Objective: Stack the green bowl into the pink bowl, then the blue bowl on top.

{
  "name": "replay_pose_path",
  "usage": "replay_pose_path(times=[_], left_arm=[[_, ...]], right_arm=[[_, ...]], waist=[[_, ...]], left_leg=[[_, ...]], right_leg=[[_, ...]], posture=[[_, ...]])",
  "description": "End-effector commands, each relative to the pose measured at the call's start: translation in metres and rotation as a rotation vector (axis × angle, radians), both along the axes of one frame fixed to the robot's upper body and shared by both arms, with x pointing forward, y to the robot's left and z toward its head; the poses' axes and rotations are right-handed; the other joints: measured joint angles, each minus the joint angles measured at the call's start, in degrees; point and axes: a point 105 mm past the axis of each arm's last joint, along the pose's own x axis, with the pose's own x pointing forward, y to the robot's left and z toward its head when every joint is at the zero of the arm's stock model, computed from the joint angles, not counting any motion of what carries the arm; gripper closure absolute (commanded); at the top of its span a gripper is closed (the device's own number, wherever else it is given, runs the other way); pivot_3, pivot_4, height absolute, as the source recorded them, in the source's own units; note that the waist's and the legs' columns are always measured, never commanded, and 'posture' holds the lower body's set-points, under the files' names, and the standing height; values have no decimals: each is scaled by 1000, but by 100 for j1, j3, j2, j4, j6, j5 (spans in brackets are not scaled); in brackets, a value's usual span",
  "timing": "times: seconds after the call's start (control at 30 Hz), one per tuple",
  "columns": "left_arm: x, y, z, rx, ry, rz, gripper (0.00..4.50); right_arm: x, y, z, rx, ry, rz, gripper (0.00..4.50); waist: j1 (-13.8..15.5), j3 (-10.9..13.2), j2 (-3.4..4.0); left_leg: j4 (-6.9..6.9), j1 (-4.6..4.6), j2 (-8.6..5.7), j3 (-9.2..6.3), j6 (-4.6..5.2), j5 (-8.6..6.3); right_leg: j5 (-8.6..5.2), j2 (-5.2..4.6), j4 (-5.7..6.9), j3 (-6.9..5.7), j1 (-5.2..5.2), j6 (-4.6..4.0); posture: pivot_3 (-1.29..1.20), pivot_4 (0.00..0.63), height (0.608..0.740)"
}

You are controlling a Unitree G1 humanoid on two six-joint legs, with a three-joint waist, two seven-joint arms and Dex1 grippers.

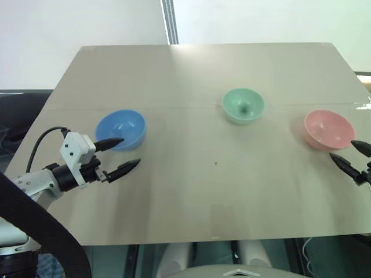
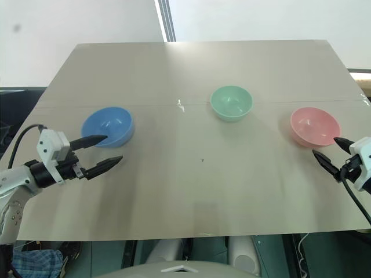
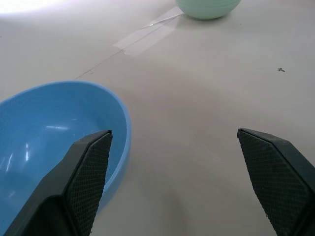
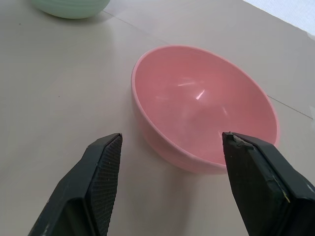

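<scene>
While nothing has yet been stacked, we read the task as standing at its very start: all three bowls sit apart and empty on the table [image 1: 191, 191], each upright on its own base. Going from the largest thing down, the table carries the bowls in a loose row across its middle. At our left sits the blue bowl [image 1: 121, 129], the green bowl [image 1: 243, 105] lies near the centre and a little farther back, and the pink bowl [image 1: 328, 129] is off to our right. Well apart from one another, none touches its neighbour. Our left gripper [image 1: 123, 152] hovers with its jaws spread wide and holding nothing, one finger over the blue bowl's near rim and the other over bare table beside it. Our right gripper [image 2: 329, 152] also stands wide apart and empty, just in front of the pink bowl. Both steps remain, we judge: green into pink first, then blue on top.
</scene>
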Motion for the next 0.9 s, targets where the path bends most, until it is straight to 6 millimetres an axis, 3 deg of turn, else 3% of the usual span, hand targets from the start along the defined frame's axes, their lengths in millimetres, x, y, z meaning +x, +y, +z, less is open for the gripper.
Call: replay_pose_path(times=[0.03, 0.9], left_arm=[[-3, -5, 10, 13, -39, -42, 159], [-7, -6, 13, -19, -42, -64, 159]], right_arm=[[-2, 4, 12, -10, -34, 21, 940], [2, 10, 18, -38, -44, 53, 940]], waist=[[1, 0, 0], [-1, -1, 0]], left_leg=[[0, 0, 0, 0, 0, 0], [0, 1, 0, 1, 0, 0]], right_leg=[[0, 0, 0, 0, 0, 0], [0, 1, 1, 0, 0, 0]], posture=[[0, 150, 740], [0, 150, 740]])
